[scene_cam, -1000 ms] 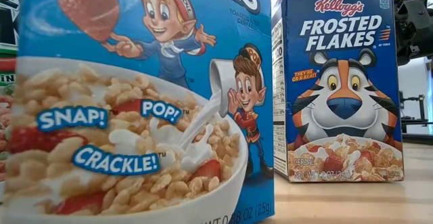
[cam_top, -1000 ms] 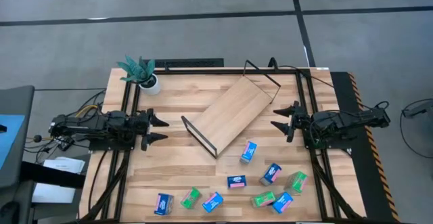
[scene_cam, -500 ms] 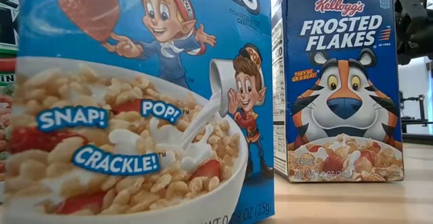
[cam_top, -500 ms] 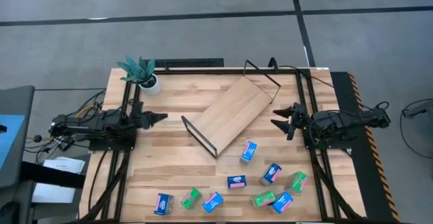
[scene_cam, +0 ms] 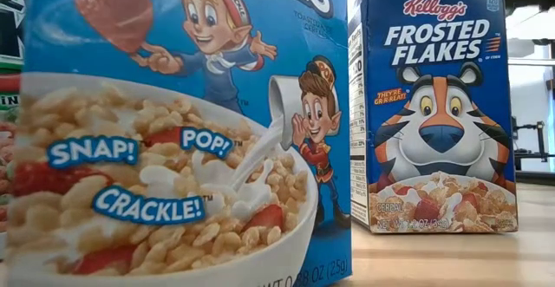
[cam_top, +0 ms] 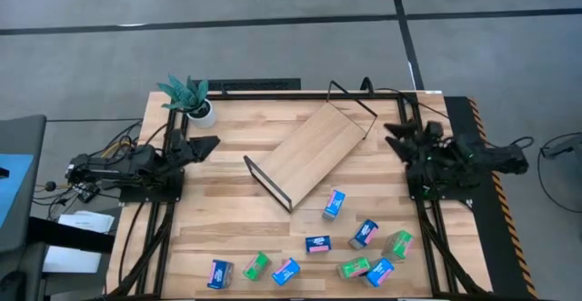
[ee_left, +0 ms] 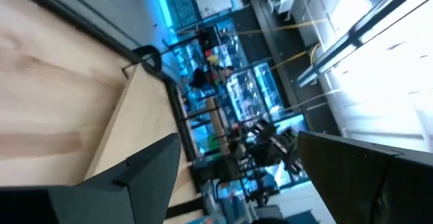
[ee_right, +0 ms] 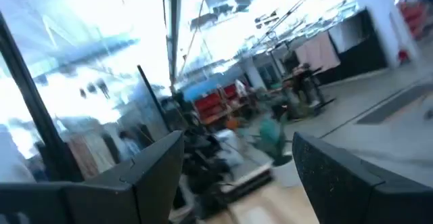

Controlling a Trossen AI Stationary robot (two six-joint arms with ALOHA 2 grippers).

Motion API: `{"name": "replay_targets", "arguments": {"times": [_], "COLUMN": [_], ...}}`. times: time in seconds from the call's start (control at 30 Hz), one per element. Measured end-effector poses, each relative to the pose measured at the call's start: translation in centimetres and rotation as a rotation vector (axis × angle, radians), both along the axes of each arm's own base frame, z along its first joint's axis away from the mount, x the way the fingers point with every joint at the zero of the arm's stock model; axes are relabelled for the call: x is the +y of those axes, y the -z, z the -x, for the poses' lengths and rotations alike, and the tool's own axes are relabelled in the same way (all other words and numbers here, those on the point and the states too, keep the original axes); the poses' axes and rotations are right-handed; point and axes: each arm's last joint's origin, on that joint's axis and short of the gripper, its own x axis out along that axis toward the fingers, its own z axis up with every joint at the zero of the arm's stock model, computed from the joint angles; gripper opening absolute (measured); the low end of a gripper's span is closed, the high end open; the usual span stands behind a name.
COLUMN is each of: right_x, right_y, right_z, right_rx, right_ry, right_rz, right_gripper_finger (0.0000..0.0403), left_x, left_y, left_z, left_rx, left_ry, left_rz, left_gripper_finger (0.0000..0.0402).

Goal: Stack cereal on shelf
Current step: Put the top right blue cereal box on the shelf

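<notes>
Nine small cereal boxes (cam_top: 334, 204) to shelve, none placed yet: blue and green ones strewn along the near part of the tabletop (cam_top: 227, 219), mostly toward the right arm's side, all but one blue box well apart from the shelf (cam_top: 309, 151). Shelf lying diagonally mid-tabletop, light board bare, black wire ends at both short sides, nothing on it. Seen level from the table edge, two upright: a Rice Krispies box (scene_cam: 173, 131) close up and a Frosted Flakes box (scene_cam: 438, 105) just beside it. Looks like the very start of the job, before any pick. Left tool (cam_top: 205, 144) open and holding nothing, poised at the left edge near the potted plant (cam_top: 195, 101); right tool (cam_top: 396, 133) likewise open and empty, at the right edge beside the shelf's far end. Both aimed out into the room rather than down at the boxes, judging by the wrist views. Next move probably: swing the right tool down over the nearest blue box by the shelf's lower corner, line the fingers across its narrow sides, close, then carry it onto the board. Worth minding the wire frame ends on approach.
</notes>
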Motion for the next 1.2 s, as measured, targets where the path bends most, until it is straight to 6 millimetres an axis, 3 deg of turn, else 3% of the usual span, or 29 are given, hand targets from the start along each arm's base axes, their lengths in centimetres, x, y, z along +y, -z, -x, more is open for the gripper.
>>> {"name": "replay_targets", "arguments": {"times": [0.13,0.27,0.47,0.63,0.87,1.03,1.2], "right_x": [0.2,1.0,3.2,5.7,9.2,12.3,14.7], "right_y": [-5.2,-9.1,-11.9,-13.6,-13.0,-10.6,-8.0], "right_z": [-0.2,-1.8,-3.8,-5.7,-8.4,-9.8,-11.8], "right_rx": [0.2,0.546,1.068,1.214,1.409,1.554,1.664], "right_ry": [0.006,-0.081,-0.285,-0.42,-0.49,-0.586,-0.609], "right_rz": [0.135,0.268,0.433,0.421,0.353,0.486,0.593], "right_gripper_finger": [0.0302,0.0302,0.0302,0.0306,0.034,0.0368,0.0373], "left_x": [0.0,-0.1,-0.2,-0.2,-0.2,-0.2,-0.1], "left_y": [0.0,0.0,0.0,0.0,0.0,0.1,0.5], "left_z": [0.0,0.0,-0.1,-0.1,-0.1,-0.1,-0.1], "left_rx": [0.001,0.014,0.03,0.072,0.106,0.144,0.194], "left_ry": [-0.007,0.029,0.077,0.061,0.049,0.034,-0.005], "left_rz": [-0.002,-0.031,-0.072,-0.145,-0.199,-0.247,-0.246], "left_gripper_finger": [0.0286,0.0286,0.0286,0.0286,0.0286,0.0286,0.0286]}}
